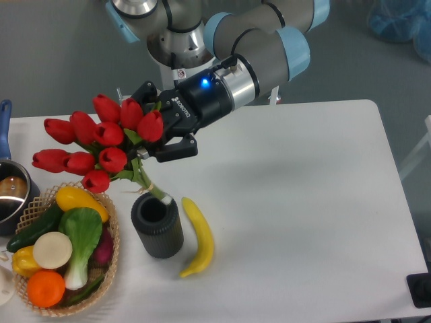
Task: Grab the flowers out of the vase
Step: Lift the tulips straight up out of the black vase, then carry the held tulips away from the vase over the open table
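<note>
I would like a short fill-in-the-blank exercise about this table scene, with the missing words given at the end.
1. The gripper is shut on the stems of the ____ tulips.
2. The flowers hang above a dark, ribbed ____.
3. Right of the vase on the table lies a yellow ____.
4. The vegetables at the left lie in a woven ____.

Missing words: red; vase; banana; basket
</note>
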